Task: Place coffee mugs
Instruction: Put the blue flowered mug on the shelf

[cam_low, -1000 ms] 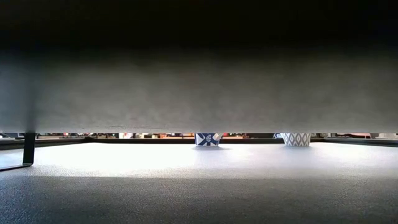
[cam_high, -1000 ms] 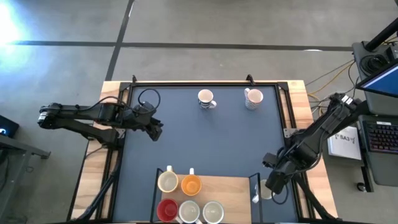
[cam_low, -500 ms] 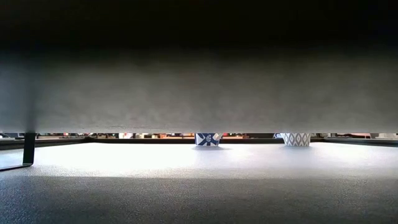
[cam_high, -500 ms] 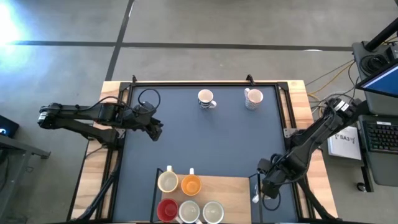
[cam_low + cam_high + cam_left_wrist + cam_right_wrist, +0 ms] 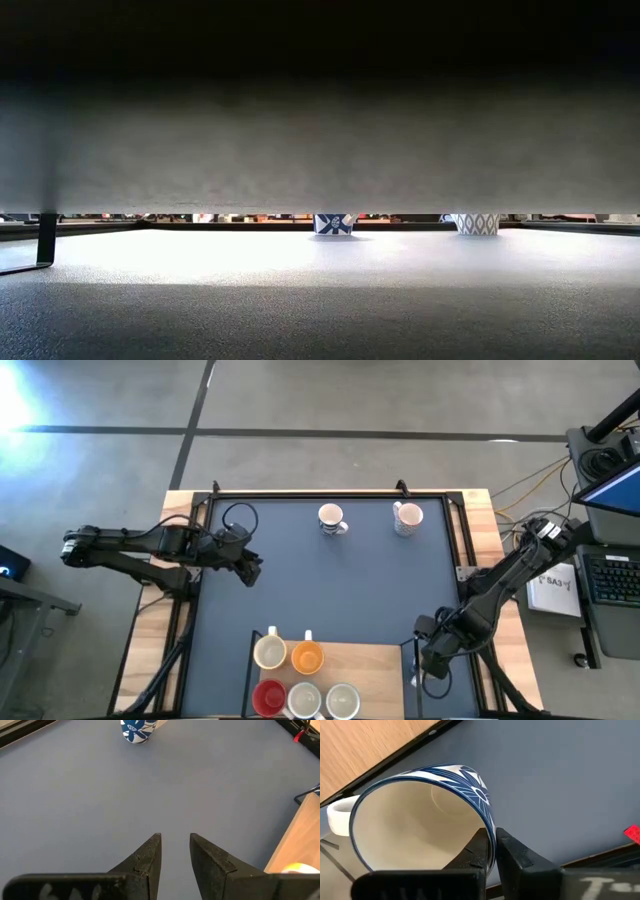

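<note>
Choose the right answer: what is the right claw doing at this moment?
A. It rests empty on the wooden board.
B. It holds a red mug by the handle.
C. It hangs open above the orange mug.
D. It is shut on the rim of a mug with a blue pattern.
D: in the right wrist view the right claw pinches the rim of the blue-patterned mug, one finger inside and one outside.

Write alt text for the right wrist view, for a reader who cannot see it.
The right claw is shut on the rim of a cream mug with a blue pattern outside, one finger inside the rim and one outside. The mug's mouth faces the camera and its white handle sticks out sideways. Behind it lie a dark blue mat and a wooden board.
</note>
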